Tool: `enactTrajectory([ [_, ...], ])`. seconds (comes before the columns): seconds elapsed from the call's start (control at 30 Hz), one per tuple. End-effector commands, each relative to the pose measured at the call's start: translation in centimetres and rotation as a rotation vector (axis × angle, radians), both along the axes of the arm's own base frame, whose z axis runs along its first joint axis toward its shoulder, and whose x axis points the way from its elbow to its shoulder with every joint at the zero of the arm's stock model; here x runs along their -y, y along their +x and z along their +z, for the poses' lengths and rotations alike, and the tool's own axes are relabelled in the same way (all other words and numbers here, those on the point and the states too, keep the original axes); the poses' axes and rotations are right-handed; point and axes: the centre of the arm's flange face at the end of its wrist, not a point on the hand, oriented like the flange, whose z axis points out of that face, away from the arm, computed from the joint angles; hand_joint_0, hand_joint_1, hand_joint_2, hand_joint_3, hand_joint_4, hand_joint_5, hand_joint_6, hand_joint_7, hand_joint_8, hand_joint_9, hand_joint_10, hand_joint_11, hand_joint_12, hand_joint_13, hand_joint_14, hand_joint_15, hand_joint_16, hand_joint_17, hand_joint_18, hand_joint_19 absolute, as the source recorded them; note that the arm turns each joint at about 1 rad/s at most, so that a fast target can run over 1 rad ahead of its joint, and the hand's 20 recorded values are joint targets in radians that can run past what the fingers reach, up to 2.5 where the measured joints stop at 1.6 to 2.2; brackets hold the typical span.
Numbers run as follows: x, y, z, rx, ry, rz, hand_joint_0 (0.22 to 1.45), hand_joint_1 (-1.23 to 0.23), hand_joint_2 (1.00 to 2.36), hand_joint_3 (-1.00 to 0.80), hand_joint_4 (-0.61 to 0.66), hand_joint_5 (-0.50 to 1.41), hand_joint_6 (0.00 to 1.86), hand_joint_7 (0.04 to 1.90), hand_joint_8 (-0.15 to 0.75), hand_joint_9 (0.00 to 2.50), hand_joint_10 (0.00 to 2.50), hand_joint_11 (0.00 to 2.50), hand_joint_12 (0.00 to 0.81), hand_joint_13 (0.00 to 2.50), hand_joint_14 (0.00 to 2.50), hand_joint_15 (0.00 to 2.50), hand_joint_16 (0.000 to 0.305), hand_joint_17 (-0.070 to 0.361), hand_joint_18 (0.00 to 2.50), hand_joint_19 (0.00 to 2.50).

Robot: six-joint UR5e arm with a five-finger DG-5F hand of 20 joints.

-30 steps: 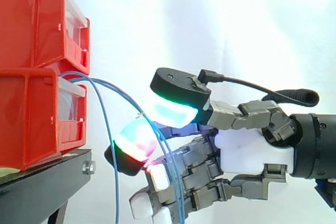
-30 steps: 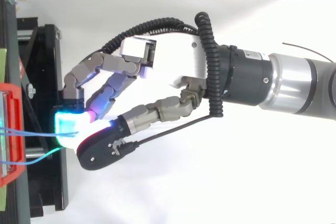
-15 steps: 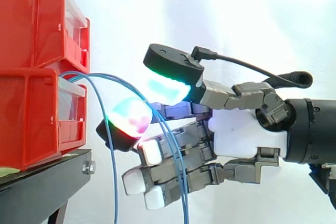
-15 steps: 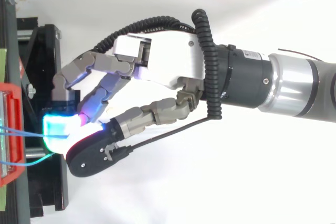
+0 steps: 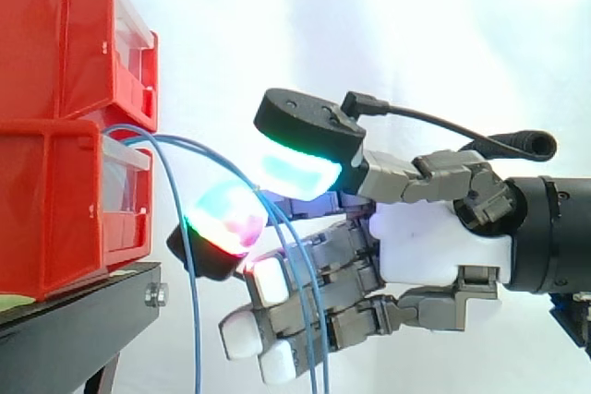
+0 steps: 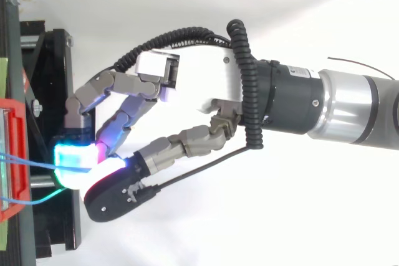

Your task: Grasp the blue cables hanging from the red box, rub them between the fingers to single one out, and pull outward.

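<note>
The blue cables (image 5: 190, 320) arch out of the front of the lower red box (image 5: 55, 209) and hang down past the edge of the black stand (image 5: 83, 311). I have them pinched near the top of the arch, between my thumb's green pad above and a fingertip (image 5: 226, 219) glowing green and red below. My other fingers curl underneath, and the strands run down across them. My hand (image 5: 434, 251) comes in level from the right.

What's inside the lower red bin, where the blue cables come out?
A clear inner drawer shows at the front of the lower red bin, with the blue cables coming out over it. Their inner ends are hidden behind the red wall.
</note>
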Motion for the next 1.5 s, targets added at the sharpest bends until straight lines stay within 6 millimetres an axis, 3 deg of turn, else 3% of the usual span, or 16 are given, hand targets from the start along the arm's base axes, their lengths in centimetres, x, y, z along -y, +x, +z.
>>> enactTrajectory([
  [0.0,-0.3,-0.29,-0.31,-0.032,-0.002,0.008,0.57,-0.77,1.0,-0.47,0.13,-0.13,0.81,0.96,0.31,1.03,0.02,0.66,0.389,0.91,0.02,0.47,0.049,0.11,0.77,0.52],
  [0.47,-0.79,-0.27,-0.31,-0.032,-0.002,0.014,0.63,-0.83,1.02,-0.18,0.02,-0.14,0.89,0.98,0.314,1.05,0.02,0.7,0.385,0.95,0.02,0.49,0.048,0.108,0.8,0.52],
  [0.63,-0.79,-0.3,-0.21,-0.032,0.0,0.014,0.7,-0.93,1.02,-0.21,-0.06,-0.17,0.92,0.96,0.302,1.03,0.02,0.74,0.381,0.95,0.02,0.5,0.047,0.106,0.81,0.5],
  [0.77,-0.78,-0.3,-0.34,-0.034,0.012,0.014,0.74,-0.96,1.01,-0.29,-0.02,-0.18,0.93,0.95,0.291,1.01,0.02,0.74,0.379,0.95,0.02,0.5,0.047,0.106,0.81,0.49],
  [0.9,-0.78,-0.3,-0.34,-0.03,0.039,0.015,0.67,-0.9,1.0,-0.5,0.07,-0.18,0.92,0.85,0.296,1.03,0.02,0.75,0.374,0.96,0.02,0.51,0.047,0.106,0.81,0.53],
  [1.07,-0.66,-0.31,-0.34,-0.029,0.051,0.014,0.53,-0.71,1.0,-0.5,0.11,-0.16,0.89,0.88,0.317,1.08,0.02,0.73,0.402,0.99,0.02,0.52,0.05,0.113,0.85,0.54],
  [1.47,-0.69,-0.26,-0.26,-0.026,0.052,0.015,0.58,-0.54,1.0,-0.44,0.1,-0.16,0.86,0.93,0.311,1.07,0.02,0.71,0.399,0.97,0.02,0.52,0.05,0.112,0.83,0.58],
])
